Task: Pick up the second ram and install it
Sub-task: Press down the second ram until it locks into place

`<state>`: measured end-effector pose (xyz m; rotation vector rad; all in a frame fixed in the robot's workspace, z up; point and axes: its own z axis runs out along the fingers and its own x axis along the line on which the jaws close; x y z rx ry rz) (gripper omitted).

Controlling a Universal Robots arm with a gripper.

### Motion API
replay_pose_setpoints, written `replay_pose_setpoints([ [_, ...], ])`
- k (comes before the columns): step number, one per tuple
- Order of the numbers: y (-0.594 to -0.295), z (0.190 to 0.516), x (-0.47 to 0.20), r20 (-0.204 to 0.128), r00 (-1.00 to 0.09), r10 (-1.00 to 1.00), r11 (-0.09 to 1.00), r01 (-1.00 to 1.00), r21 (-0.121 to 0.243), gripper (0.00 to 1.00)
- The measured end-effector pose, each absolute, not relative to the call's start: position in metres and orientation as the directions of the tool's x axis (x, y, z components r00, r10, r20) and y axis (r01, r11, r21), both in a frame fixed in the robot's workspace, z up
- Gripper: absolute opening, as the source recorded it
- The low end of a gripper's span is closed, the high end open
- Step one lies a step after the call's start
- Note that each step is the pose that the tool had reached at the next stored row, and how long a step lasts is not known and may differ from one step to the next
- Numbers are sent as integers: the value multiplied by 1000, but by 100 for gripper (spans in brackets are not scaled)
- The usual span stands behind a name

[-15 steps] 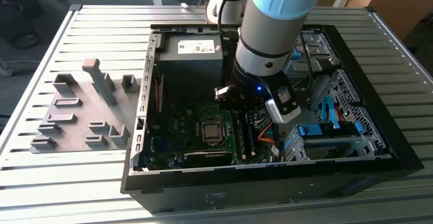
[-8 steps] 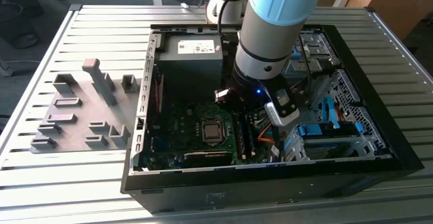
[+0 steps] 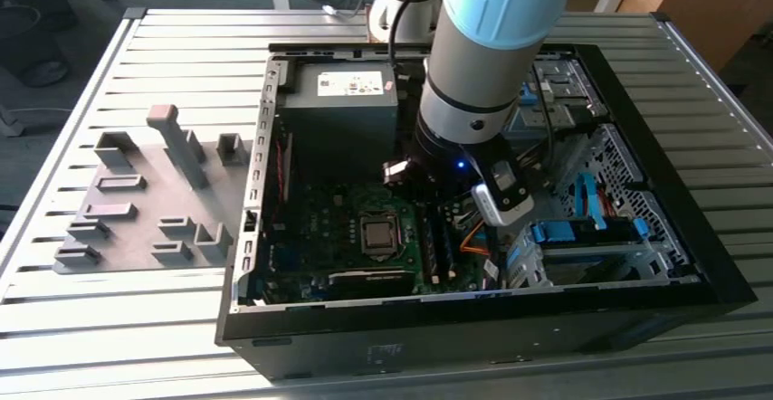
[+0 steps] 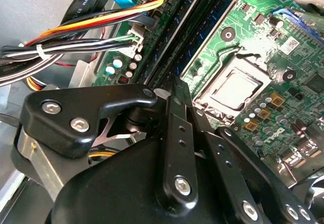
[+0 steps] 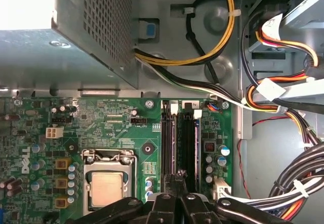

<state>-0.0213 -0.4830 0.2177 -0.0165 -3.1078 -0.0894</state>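
The arm (image 3: 483, 65) reaches down into the open case (image 3: 676, 264), its gripper (image 5: 174, 183) low over the memory slots (image 5: 179, 138) on the motherboard (image 3: 350, 237). In the first wrist view the fingertips (image 5: 178, 177) sit close together over the slots; whether they pinch anything I cannot tell, and the ram cannot be made out with certainty, though 2 dark strips run along the slots. The CPU socket (image 5: 107, 181) lies just beside the slots, and the metal power supply (image 5: 91, 26) stands past their far ends. Bundled wires (image 5: 298, 178) crowd the slots' other side, with yellow and black cables (image 5: 202, 62) looping above. In the exterior view, blue cables (image 3: 589, 196) lie to the gripper's right, and the grey tray (image 3: 145, 201) rests on the table (image 3: 72, 328) at the case's left.
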Motion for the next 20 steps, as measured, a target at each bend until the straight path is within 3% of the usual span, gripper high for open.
replay_pose_setpoints([
  [20,-483,234,-21,34,-999,10,998,12,58,11],
])
